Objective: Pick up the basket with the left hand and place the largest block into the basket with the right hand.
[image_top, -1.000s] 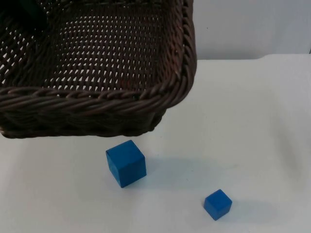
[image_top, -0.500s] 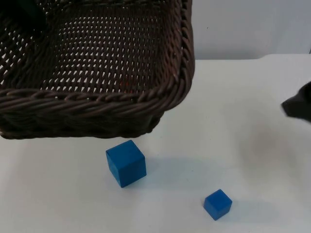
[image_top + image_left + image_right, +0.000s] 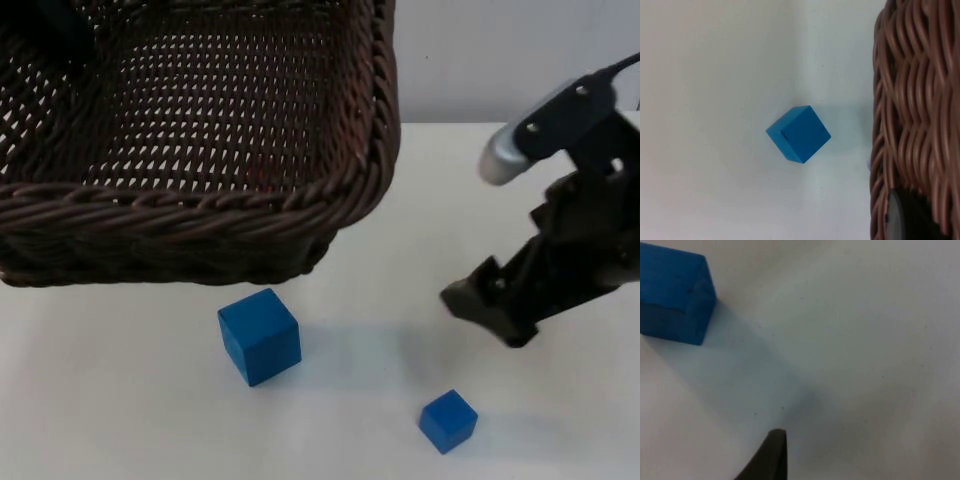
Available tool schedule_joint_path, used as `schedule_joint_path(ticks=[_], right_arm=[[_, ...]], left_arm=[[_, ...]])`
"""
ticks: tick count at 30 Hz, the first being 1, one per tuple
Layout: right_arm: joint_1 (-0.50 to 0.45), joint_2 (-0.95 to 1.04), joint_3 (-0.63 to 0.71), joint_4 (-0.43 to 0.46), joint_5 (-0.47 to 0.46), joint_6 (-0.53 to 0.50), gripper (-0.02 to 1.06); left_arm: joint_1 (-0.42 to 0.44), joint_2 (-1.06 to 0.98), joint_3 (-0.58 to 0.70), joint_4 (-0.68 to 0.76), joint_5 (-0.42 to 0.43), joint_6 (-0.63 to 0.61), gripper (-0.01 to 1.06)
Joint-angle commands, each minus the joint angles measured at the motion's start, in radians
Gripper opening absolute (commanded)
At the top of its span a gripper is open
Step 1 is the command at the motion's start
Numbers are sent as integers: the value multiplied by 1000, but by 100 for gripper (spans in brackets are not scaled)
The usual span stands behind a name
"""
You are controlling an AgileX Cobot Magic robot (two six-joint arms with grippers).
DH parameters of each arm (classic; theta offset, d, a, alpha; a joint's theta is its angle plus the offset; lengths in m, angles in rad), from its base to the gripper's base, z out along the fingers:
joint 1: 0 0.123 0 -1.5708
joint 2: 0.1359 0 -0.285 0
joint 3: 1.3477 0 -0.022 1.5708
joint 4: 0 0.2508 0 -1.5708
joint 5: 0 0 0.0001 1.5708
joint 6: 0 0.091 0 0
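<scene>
basket (image 3: 200, 150) hangs lifted at far left, its holding left gripper hidden; right gripper (image 3: 490, 310), finger state unclear, hovers right of large block (image 3: 260, 336).

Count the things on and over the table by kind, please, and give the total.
Blue blocks: 2, one large and one small.
Baskets: 1, brown wicker.
Total: 3.

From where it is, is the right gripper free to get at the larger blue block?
Probably yes. The right gripper hangs above bare table between it and the larger blue block; the held basket is behind the block, the small block off to the side.
</scene>
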Motion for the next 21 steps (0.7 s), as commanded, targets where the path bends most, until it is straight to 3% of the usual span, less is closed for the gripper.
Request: schedule_joint_path(ticks=[1, 9, 19, 21], right_arm=[[20, 17, -16, -8, -27, 22, 105], [112, 93, -74, -8, -38, 26, 105], [236, 252, -87, -8, -211, 44, 105], [260, 292, -87, -8, -293, 49, 105]], left_arm=[[3, -12, -1, -16, -2, -6, 0], [3, -12, -1, -10, -5, -6, 0], [3, -12, -1, -10, -5, -6, 0], [3, -12, -1, -10, -5, -6, 0]])
